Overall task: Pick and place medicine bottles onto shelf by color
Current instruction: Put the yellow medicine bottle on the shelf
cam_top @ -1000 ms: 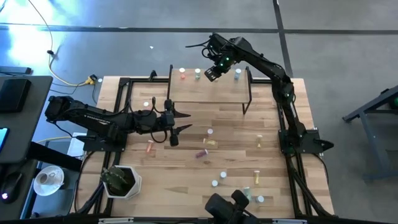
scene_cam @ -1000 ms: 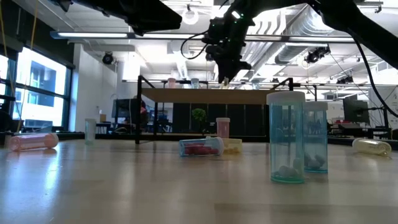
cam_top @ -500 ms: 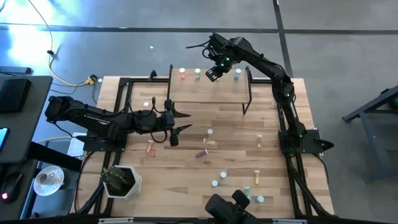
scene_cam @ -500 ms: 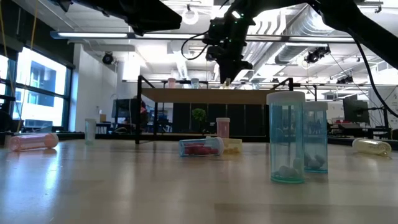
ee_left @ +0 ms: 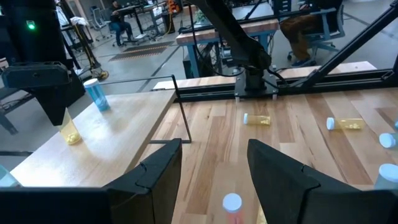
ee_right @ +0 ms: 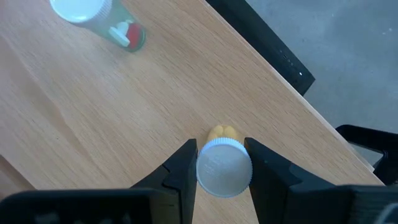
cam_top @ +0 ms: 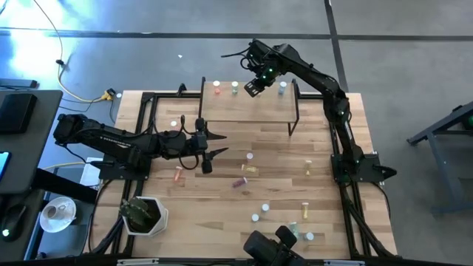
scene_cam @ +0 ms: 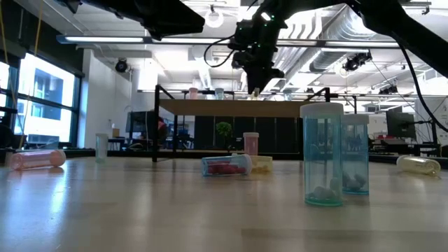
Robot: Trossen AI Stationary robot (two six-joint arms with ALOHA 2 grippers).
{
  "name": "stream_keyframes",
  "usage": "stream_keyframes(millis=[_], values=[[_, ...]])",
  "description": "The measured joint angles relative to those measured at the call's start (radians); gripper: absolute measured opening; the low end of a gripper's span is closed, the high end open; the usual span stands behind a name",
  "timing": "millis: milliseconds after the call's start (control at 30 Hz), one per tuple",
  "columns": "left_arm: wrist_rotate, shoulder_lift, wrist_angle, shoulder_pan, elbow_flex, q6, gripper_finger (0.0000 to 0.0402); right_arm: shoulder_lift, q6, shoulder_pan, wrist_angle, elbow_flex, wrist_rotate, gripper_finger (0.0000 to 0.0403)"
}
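Note:
The shelf (cam_top: 247, 112) stands at the table's far side. On its far edge stand a red bottle (cam_top: 216, 89), a green bottle (cam_top: 235, 88) and a blue bottle (cam_top: 282, 89). My right gripper (cam_top: 253, 87) is over the shelf between the green and blue bottles, shut on a yellow bottle (ee_right: 224, 168). My left gripper (cam_top: 218, 144) is open and empty, level above the table's left middle, pointing right. Several more bottles lie or stand on the table, among them a pink one (cam_top: 178, 174) and a yellow one (cam_top: 253, 169). My right gripper pinches the yellow bottle's white cap (ee_right: 219, 163) between its two fingers, one on each side. The fingers come from above, pointing down. The bottle stays upright below the fingers (ee_left: 68, 132), its bottom at the shelf top; I cannot tell whether it rests on it.
A white pot with a plant (cam_top: 144, 214) stands at the near left corner. Black frame rails (cam_top: 340, 148) run along the table's edges. Two blue bottles (scene_cam: 322, 164) stand near the low camera. Loose bottles are scattered over the table's near right part (cam_top: 304, 210).

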Motion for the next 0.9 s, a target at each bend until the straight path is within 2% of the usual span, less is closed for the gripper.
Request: stream_keyframes(millis=[533, 900], values=[[0.000, 0.000, 0.000, 0.000, 0.000, 0.000, 0.0175, 0.000, 0.005, 0.000, 0.003, 0.000, -0.003, 0.0105], [0.000, 0.000, 0.000, 0.000, 0.000, 0.000, 0.0175, 0.000, 0.005, -0.001, 0.019, 0.000, -0.003, 0.0173]])
